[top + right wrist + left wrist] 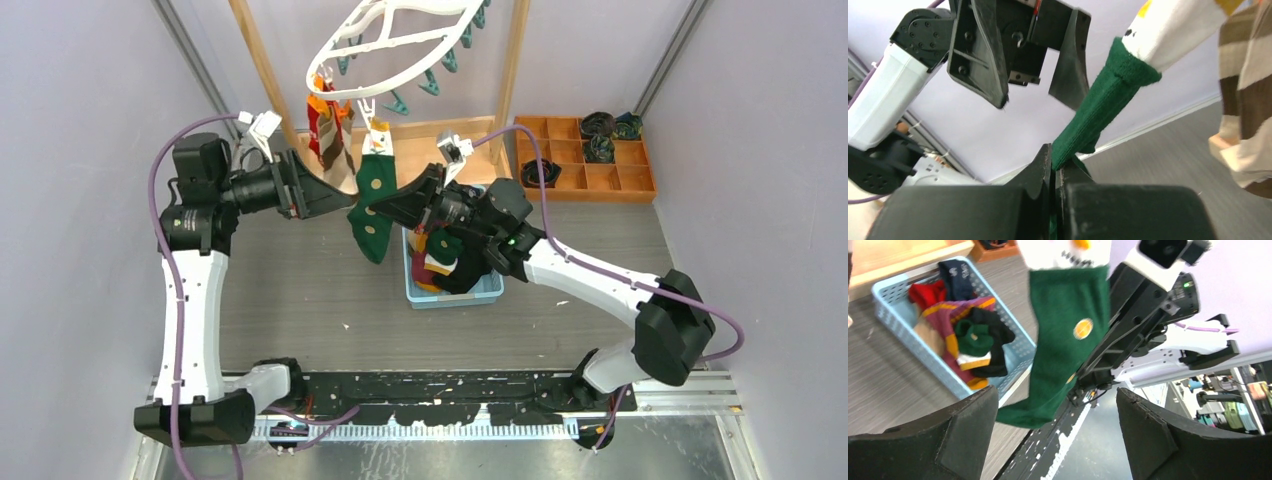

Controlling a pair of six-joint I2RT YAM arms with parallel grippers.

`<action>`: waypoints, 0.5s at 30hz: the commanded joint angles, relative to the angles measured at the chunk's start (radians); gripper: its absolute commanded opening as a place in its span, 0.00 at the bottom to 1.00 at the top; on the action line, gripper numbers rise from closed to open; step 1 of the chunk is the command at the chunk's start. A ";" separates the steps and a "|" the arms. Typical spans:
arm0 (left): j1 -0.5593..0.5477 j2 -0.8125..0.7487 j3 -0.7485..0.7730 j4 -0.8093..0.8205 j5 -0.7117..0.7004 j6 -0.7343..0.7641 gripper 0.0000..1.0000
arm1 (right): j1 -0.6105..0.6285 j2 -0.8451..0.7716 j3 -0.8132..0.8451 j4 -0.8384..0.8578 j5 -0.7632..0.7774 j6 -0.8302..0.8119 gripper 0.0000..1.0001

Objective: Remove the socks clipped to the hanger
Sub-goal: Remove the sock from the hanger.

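No word, number or brand can be read anywhere. White marks on a navy sock [954, 274] in the basket [881, 309], beyond the left pincer [1056, 391], are too blurred.

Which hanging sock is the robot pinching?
The dark green sock with the white top; the right tool is shut on it. The striped sock beside it isn't gripped.

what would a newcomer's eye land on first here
The dark green sock hanging from the white oval hanger at the top centre stands out first, its lower part pinched by the shut right gripper. The left gripper gapes open just beside it. Below, a light blue basket holds a heap of socks.
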 commanded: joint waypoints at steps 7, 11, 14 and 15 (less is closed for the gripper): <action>-0.184 0.033 -0.003 0.259 -0.008 -0.184 0.89 | 0.004 -0.112 -0.030 -0.011 -0.117 0.179 0.01; -0.194 0.052 0.010 0.283 -0.029 -0.190 0.89 | 0.003 -0.118 -0.027 0.023 -0.126 0.237 0.01; -0.194 0.065 0.017 0.312 -0.039 -0.205 0.88 | 0.004 -0.110 -0.014 0.050 -0.144 0.282 0.01; -0.195 0.070 0.017 0.323 -0.036 -0.219 0.87 | 0.003 -0.107 -0.009 0.058 -0.150 0.293 0.01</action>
